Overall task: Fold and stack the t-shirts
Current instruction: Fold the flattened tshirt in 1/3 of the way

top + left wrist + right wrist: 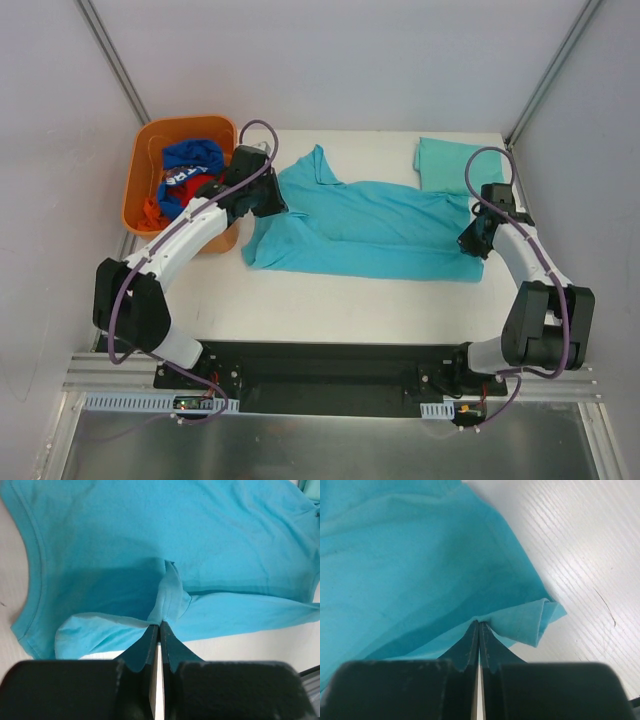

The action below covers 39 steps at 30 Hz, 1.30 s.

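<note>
A teal t-shirt (370, 232) lies spread across the middle of the white table, its length running left to right. My left gripper (268, 202) is shut on the shirt's left edge; in the left wrist view the fabric (170, 592) bunches up between the closed fingertips (159, 625). My right gripper (472, 238) is shut on the shirt's right edge; in the right wrist view a folded corner (535, 620) sticks out beside the closed tips (479, 624). A second teal t-shirt (445, 163) lies folded at the table's back right.
An orange bin (150, 150) stands at the back left, holding a royal-blue garment with white lettering (190, 165) and red and orange garments (155, 212). Bare white table (330, 305) lies in front of the spread shirt. Grey walls enclose the table.
</note>
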{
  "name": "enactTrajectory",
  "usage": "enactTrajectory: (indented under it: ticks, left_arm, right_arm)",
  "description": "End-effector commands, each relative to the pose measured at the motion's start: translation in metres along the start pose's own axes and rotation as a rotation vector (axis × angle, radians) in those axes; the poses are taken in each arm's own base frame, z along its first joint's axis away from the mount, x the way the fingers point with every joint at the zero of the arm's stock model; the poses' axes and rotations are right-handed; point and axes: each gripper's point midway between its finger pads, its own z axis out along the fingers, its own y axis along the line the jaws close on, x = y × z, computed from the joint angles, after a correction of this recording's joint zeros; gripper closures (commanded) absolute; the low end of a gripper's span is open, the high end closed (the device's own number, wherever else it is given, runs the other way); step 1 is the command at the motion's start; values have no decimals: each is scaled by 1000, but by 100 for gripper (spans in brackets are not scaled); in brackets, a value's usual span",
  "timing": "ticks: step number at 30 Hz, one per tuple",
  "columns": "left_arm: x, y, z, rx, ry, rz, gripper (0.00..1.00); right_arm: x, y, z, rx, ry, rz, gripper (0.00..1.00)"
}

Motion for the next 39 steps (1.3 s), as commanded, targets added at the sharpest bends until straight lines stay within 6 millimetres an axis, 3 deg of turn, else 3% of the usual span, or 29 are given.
enactTrajectory:
  ticks: [1, 6, 9, 10, 12, 13, 14, 15, 17, 21, 24, 26, 27, 29, 31, 32, 33, 39]
  left_arm:
    - [-21, -9, 4, 41, -20, 60, 100]
    - [-32, 1, 20, 5, -21, 54, 100]
    - [-38, 8, 34, -26, -18, 51, 100]
    - [-39, 19, 46, -78, -15, 47, 84]
    - [-52, 20, 54, -98, -35, 39, 60]
    - [-50, 25, 65, -124, -12, 32, 39]
    - [-59, 17, 63, -115, -10, 28, 2]
    - [-58, 15, 65, -105, 7, 26, 1]
    - [-59, 2, 61, -51, 22, 17, 1]
    - [-57, -10, 41, -21, 0, 25, 1]
    - [-43, -21, 22, 10, 1, 48, 1]
    - [-18, -20, 24, 4, 46, 52, 1]
    - [-11, -22, 23, 11, 55, 58, 1]
    - [20, -8, 34, -14, 126, 35, 1]
    - [37, -7, 44, 20, 164, -4, 1]
    - [60, 6, 52, 7, 209, -22, 1]
    - [70, 10, 60, 7, 231, -35, 1]
    - [106, 33, 93, -37, 319, -89, 1]
  right_arm:
    - [-21, 8, -3, 12, -41, 13, 99]
    - [-21, 13, 8, 26, -8, 6, 99]
    - [-23, 15, 13, 41, 7, 10, 93]
    - [-25, 13, 13, 57, 3, 12, 89]
    - [-28, 12, 17, 79, 5, 9, 78]
    - [-35, 14, 13, 87, 0, 10, 68]
    - [-37, 14, 11, 93, 6, -2, 55]
    - [-39, 16, 11, 99, 15, -7, 36]
    - [-42, 16, 1, 114, 22, -24, 29]
    - [-37, 20, -17, 95, 7, -93, 3]
    - [-17, 24, -21, 50, 26, -132, 3]
    - [11, 32, -15, -15, 87, -160, 3]
    - [16, 43, -14, -67, 79, -172, 3]
    - [38, 53, -7, -121, 155, -200, 3]
    - [48, 66, 0, -154, 169, -243, 3]
    - [58, 72, 7, -172, 210, -259, 3]
    - [62, 80, 12, -193, 210, -276, 3]
    - [92, 85, 32, -186, 301, -301, 3]
